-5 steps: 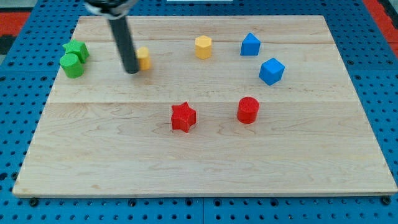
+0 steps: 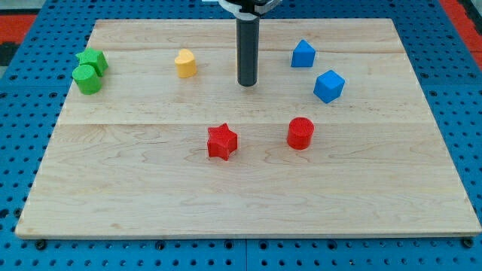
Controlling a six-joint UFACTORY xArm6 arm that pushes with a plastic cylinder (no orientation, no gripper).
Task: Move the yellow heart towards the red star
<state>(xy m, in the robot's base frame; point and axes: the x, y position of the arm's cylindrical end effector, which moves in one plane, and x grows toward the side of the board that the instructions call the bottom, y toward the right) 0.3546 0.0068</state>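
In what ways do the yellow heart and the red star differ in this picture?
The yellow heart is yellow with a rounded, lobed outline; the red star is red with pointed arms. The yellow heart lies near the view's top, to the left of my tip; the red star lies lower, near the board's middle, below my tip. Both sit flat on the wooden board, and my tip touches neither.

straight dark cylindrical rod, pale collar at top, blunt tip (image 2: pixel 247 83)
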